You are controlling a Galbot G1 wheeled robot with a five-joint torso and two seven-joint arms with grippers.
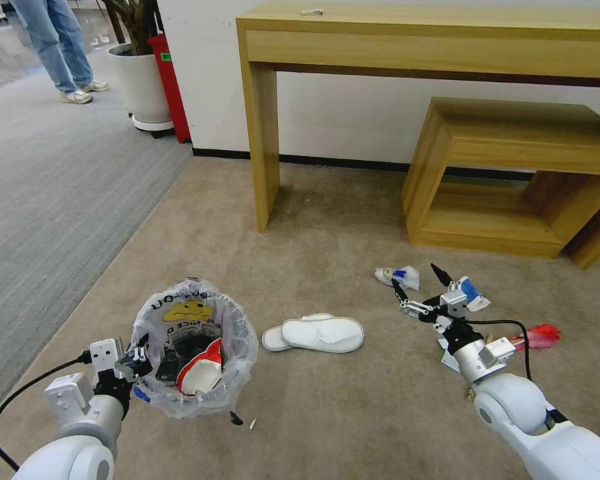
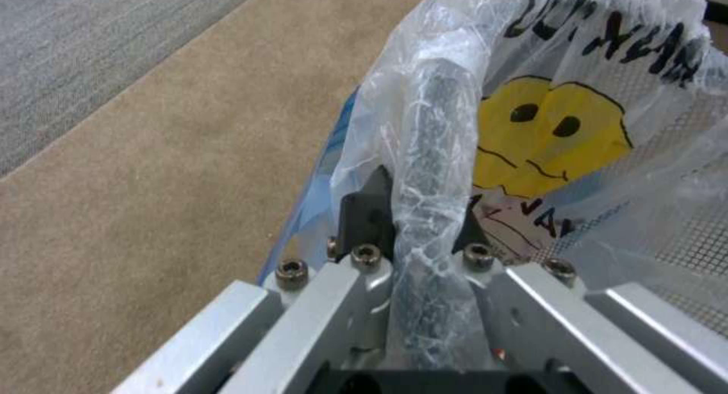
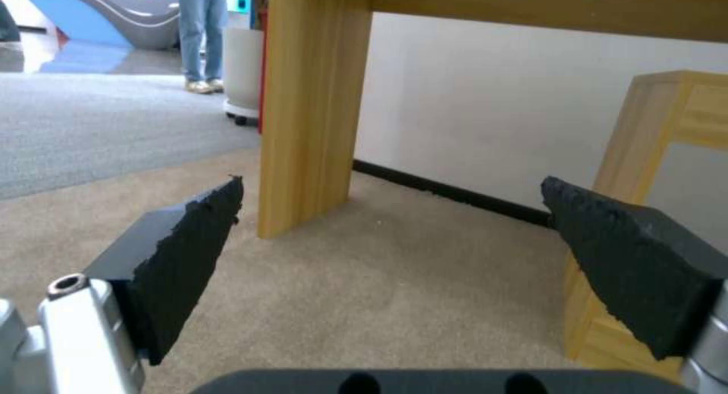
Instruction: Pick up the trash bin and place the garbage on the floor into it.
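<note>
The trash bin (image 1: pixel 243 347) is held just above the beige carpet at the lower left, lined with a clear bag showing a yellow smiley (image 2: pixel 546 138). A red-white paper cup (image 1: pixel 203 370) lies inside it. My left gripper (image 1: pixel 137 363) is shut on the bin's left rim (image 2: pixel 429 155), pinching rim and bag together. White slippers (image 1: pixel 317 333) lie just to the right of the bin. My right gripper (image 1: pixel 413 273) hovers open and empty over the floor at the right (image 3: pixel 391 189). Around it lie a white-blue wrapper (image 1: pixel 397 275), a blue-white carton (image 1: pixel 472 293) and a red wrapper (image 1: pixel 543 335).
A wooden console table (image 1: pixel 260 133) and a low wooden shelf (image 1: pixel 487 173) stand against the wall ahead. A white plant pot (image 1: pixel 140 83) and a red object (image 1: pixel 170 80) stand at the back left. Grey carpet (image 1: pixel 47 200) lies left. Small scraps (image 1: pixel 237 419) lie near the bin.
</note>
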